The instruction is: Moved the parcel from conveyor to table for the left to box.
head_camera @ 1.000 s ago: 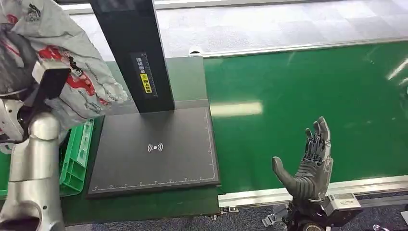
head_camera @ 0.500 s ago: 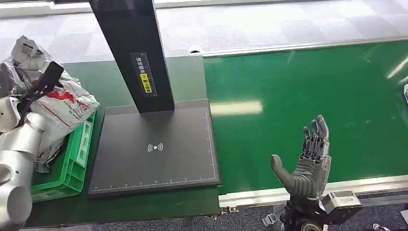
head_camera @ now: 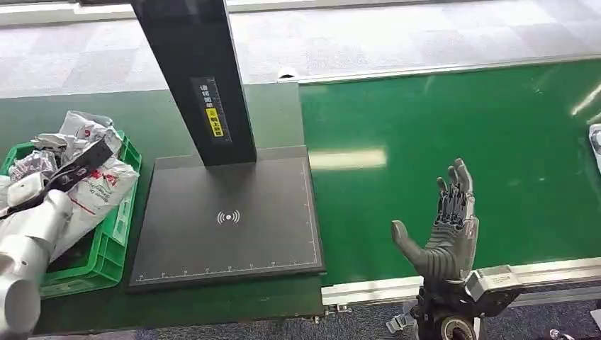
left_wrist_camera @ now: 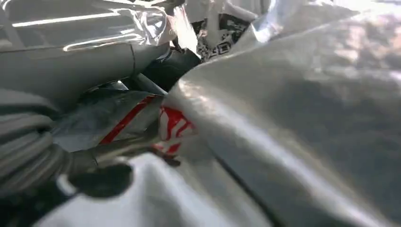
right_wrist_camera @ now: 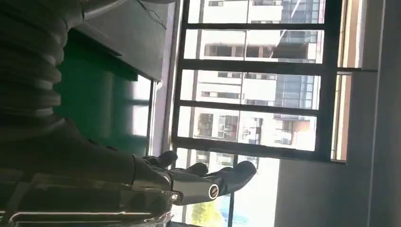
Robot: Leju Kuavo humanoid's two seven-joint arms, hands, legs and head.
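Note:
The parcel (head_camera: 96, 180), a crumpled silver-grey plastic bag with red print, lies in the green crate (head_camera: 117, 234) at the far left of the table. My left arm (head_camera: 28, 227) reaches into the crate over it. In the left wrist view my left hand (left_wrist_camera: 85, 66) is pressed into the parcel's (left_wrist_camera: 283, 118) folds, with its thumb and dark fingers wrapped in the plastic, holding it. My right hand (head_camera: 446, 234) stands upright above the near edge of the green conveyor belt (head_camera: 461, 113), fingers spread and holding nothing. The same right hand (right_wrist_camera: 189, 179) shows against windows in the right wrist view.
A black scanner platform (head_camera: 227, 219) with a tall black post (head_camera: 195, 78) stands between the crate and the belt. A pale object (head_camera: 595, 145) shows at the belt's right edge. A metal rail (head_camera: 538, 273) runs along the belt's near side.
My left arm has come down with the parcel from high at the left into the green crate. My right hand has risen slightly and shifted a little left.

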